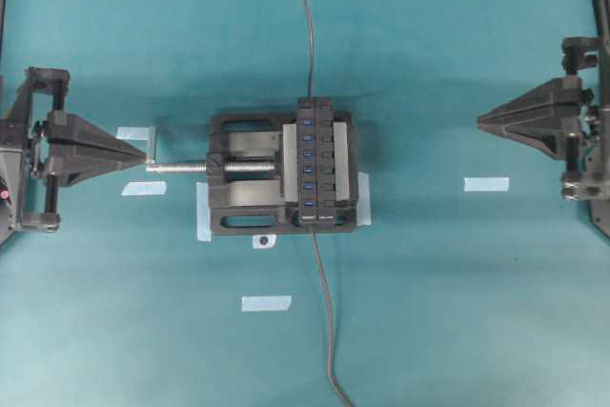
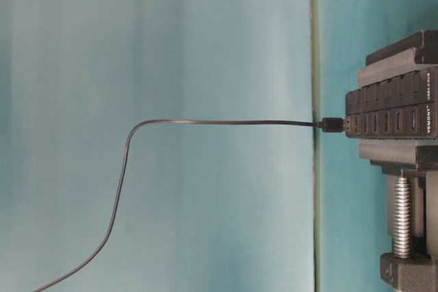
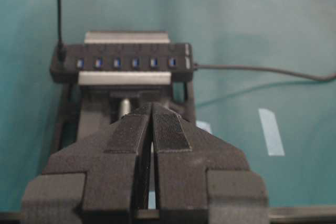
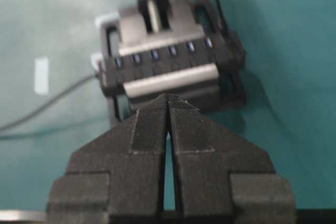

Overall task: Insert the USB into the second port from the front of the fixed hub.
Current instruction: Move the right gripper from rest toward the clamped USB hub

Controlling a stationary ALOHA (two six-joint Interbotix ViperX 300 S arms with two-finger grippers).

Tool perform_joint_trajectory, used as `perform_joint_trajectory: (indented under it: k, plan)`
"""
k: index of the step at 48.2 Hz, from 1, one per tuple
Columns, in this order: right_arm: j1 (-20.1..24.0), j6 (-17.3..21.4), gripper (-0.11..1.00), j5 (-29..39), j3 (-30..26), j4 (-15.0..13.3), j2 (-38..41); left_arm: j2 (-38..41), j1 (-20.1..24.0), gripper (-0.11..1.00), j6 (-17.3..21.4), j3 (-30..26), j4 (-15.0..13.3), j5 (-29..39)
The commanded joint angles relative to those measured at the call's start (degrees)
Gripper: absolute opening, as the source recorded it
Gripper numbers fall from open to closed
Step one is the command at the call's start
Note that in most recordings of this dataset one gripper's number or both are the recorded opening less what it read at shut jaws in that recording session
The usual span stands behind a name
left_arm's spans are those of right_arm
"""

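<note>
The fixed hub [image 1: 319,161] is a long black bar with a row of blue ports, clamped in a vise at the table's middle. The USB [image 2: 333,125] is a small black plug seated at the far end of that port row. Its thin cable [image 1: 306,26] runs off the far edge. The plug also shows in the left wrist view [image 3: 61,52] and the right wrist view [image 4: 223,25]. My left gripper [image 1: 143,153] is shut and empty by the vise screw's end. My right gripper [image 1: 480,121] is shut and empty, well to the hub's right.
The black vise [image 1: 238,205] has a silver screw [image 1: 186,167] pointing at my left gripper. The hub's own grey cable [image 1: 326,321] trails off the near edge. Pale tape strips [image 1: 486,184] [image 1: 266,303] [image 1: 134,132] lie on the teal table.
</note>
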Motion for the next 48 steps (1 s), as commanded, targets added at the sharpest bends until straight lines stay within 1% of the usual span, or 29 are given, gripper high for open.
perform_joint_trajectory:
  k: [1,7,12,19,28,48]
  plan:
    - [-0.6,0.4,0.03,1.8,-2.7,-0.7,2.0,-0.5,0.4,0.00,0.1,-1.4,0.2,0.2]
    - [-2.1,0.4,0.03,4.1,-4.6,-0.8,5.1,-0.7,0.4,0.00,0.1,-1.2,0.2,0.3]
    - [-3.4,0.1,0.03,4.7,-6.3,-1.1,8.8,-0.4,0.7,0.00,0.2,-1.2,0.2,0.3]
    - [-3.9,-1.0,0.03,4.7,-8.3,-2.5,13.0,0.1,0.8,0.00,0.3,-1.4,0.2,0.0]
    - [-3.9,-2.5,0.03,4.8,-10.6,-3.1,18.9,0.7,0.9,0.00,0.4,-1.5,0.2,-0.1]
    - [-5.6,-10.1,0.03,4.2,-18.7,-3.1,32.8,0.9,1.0,0.00,0.4,-1.8,0.2,-0.2]
